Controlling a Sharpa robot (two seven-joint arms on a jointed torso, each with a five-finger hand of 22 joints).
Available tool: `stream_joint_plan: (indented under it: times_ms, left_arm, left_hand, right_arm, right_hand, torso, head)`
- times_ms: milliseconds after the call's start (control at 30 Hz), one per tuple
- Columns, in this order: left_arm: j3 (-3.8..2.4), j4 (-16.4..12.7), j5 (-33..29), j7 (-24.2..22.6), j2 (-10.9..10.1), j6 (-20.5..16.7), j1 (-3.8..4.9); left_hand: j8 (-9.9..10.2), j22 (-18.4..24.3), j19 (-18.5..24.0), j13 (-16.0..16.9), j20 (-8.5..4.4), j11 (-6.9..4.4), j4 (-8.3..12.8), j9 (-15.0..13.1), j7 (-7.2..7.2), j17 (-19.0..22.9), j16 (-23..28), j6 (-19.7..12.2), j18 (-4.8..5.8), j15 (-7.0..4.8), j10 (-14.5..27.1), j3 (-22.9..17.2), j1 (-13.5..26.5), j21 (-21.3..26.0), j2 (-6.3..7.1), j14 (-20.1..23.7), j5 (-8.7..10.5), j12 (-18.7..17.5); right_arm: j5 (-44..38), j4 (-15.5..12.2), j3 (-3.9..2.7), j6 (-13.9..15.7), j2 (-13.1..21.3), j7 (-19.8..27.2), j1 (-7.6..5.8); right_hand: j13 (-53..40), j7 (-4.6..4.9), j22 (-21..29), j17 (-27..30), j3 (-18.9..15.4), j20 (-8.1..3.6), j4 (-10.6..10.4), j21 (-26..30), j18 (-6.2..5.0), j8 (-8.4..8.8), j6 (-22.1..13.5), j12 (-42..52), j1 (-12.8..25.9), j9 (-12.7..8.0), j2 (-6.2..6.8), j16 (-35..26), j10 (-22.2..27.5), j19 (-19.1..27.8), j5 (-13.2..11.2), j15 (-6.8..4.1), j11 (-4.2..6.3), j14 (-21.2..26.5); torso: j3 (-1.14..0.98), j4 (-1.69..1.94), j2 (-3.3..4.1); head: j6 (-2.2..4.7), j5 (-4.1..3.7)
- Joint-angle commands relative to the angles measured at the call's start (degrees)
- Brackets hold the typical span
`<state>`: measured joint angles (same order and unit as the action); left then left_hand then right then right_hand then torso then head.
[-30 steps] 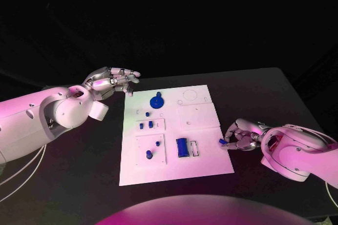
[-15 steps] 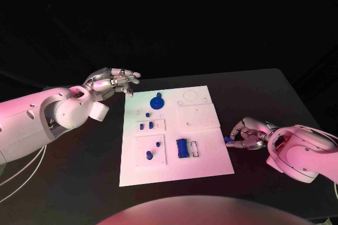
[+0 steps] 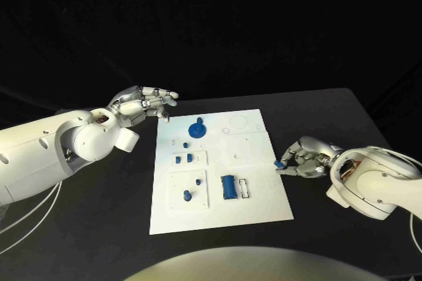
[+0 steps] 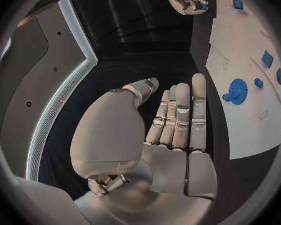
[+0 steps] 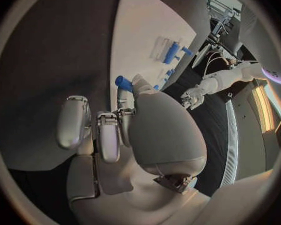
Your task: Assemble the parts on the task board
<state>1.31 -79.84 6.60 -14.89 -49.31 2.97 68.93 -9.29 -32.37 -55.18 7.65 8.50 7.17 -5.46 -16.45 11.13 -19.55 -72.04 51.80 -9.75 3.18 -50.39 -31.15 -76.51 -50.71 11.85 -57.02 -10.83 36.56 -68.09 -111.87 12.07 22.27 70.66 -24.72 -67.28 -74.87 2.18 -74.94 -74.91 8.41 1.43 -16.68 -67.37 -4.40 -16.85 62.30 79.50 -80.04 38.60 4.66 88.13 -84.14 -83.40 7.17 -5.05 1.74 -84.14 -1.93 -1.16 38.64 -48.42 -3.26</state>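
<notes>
Right hand (image 3: 305,159) pinches small blue part (image 3: 278,165) at task board (image 3: 264,195) right edge. Left hand (image 3: 141,101) released, fingers apart, over counter (image 3: 105,220) beside board.

The surface (image 3: 105,220) is black, the task board (image 3: 255,199) white. The gear (image 3: 197,130) and other parts are blue. Both hands are silver on white arms.
</notes>
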Motion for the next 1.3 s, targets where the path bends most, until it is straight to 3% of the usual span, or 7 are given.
stream_joint_plan:
  times_ms: [33,133,367,500,900,1300]
  left_arm:
    - [-0.01,0.08,-0.23,-0.40,0.31,0.74,-0.02]
    - [0.08,0.15,-0.26,-0.34,0.53,0.91,-0.06]
    - [0.17,0.15,-0.29,-0.36,0.60,0.99,-0.08]
    - [0.19,0.11,-0.30,-0.36,0.59,1.06,-0.09]
    - [0.20,-0.01,-0.30,-0.27,0.26,1.08,-0.09]
    - [0.20,-0.11,-0.30,-0.24,0.05,1.05,-0.09]
  left_hand:
    - [0.22,0.05,-0.02,-0.05,0.11,0.06,-0.33,-0.05,-0.09,0.05,0.31,-0.21,-0.82,0.03,0.37,0.06,0.22,0.19,-0.31,0.18,0.23,0.27]
    - [0.22,0.06,-0.03,-0.06,0.11,0.07,-0.37,-0.07,-0.09,0.05,0.31,-0.21,-0.81,0.03,0.38,0.04,0.23,0.21,-0.37,0.17,0.23,0.28]
    - [0.22,0.06,-0.03,-0.06,0.11,0.07,-0.37,-0.07,-0.09,0.05,0.31,-0.21,-0.81,0.03,0.38,0.04,0.23,0.21,-0.37,0.17,0.23,0.28]
    - [0.22,0.06,-0.03,-0.06,0.11,0.07,-0.37,-0.07,-0.09,0.05,0.31,-0.21,-0.81,0.03,0.38,0.04,0.23,0.21,-0.37,0.17,0.23,0.28]
    - [0.22,0.06,-0.03,-0.06,0.11,0.07,-0.37,-0.07,-0.09,0.05,0.31,-0.21,-0.81,0.03,0.38,0.04,0.23,0.21,-0.37,0.17,0.23,0.28]
    - [0.22,0.06,-0.03,-0.06,0.11,0.07,-0.37,-0.07,-0.09,0.05,0.31,-0.21,-0.81,0.03,0.38,0.04,0.23,0.21,-0.37,0.17,0.23,0.28]
  right_arm:
    - [4.06,-0.45,0.02,-1.86,-1.98,-0.67,0.17]
    - [5.13,-0.05,0.02,-2.22,-4.68,-1.10,0.55]
    - [5.88,1.13,0.02,-1.67,-8.59,-3.16,1.69]
    - [6.29,1.57,0.02,-2.36,-10.19,-4.14,2.60]
    - [6.65,2.03,0.01,-3.62,-11.54,-5.10,3.36]
    - [5.97,2.66,0.01,-3.77,-12.57,-5.39,3.42]
  right_hand:
    - [-8.72,-0.08,-8.35,-9.61,0.56,-0.43,0.02,0.02,0.17,-0.18,0.63,0.15,0.76,0.03,-0.17,0.05,-2.65,-0.05,0.10,-0.34,0.33,-4.83]
    - [-8.58,-0.06,-8.30,-9.41,0.93,-0.42,0.01,0.26,0.12,-0.16,0.58,-0.09,1.15,0.05,-0.21,-0.02,-2.58,0.01,0.09,-0.33,0.31,-4.79]
    - [-8.08,-0.21,-8.35,-9.26,2.58,-0.43,0.00,0.48,0.09,-0.73,1.21,-0.92,4.77,0.51,0.49,-0.09,-2.47,-0.02,-0.03,-0.40,0.42,-4.76]
    - [-7.93,-0.33,-8.33,-9.03,3.24,-0.52,-0.03,0.80,0.05,-1.17,1.53,-1.16,7.08,0.84,1.11,-0.19,-2.46,0.01,-0.08,-0.49,0.52,-4.71]
    - [-8.37,-0.40,-8.69,-9.82,1.31,-0.60,-0.07,0.19,0.19,-2.29,2.15,-0.51,14.01,1.59,2.11,0.07,-2.84,-0.36,-0.43,-0.55,0.57,-4.88]
    - [-8.43,-0.44,-8.69,-9.78,1.13,-0.61,-0.02,0.26,0.18,-2.38,2.20,-0.42,14.19,1.64,2.19,0.06,-2.88,-0.35,-0.43,-0.56,0.60,-4.87]
  torso:
    - [-0.12,-0.07,0.02]
    - [-0.11,0.22,0.00]
    - [-0.04,0.15,0.05]
    - [-0.08,0.28,0.09]
    - [-0.12,0.25,0.10]
    - [-0.09,0.27,0.09]
  head:
    - [0.21,0.32]
    - [0.11,0.23]
    - [-0.05,0.45]
    - [-0.12,0.40]
    - [-0.83,0.37]
    - [-1.08,0.64]
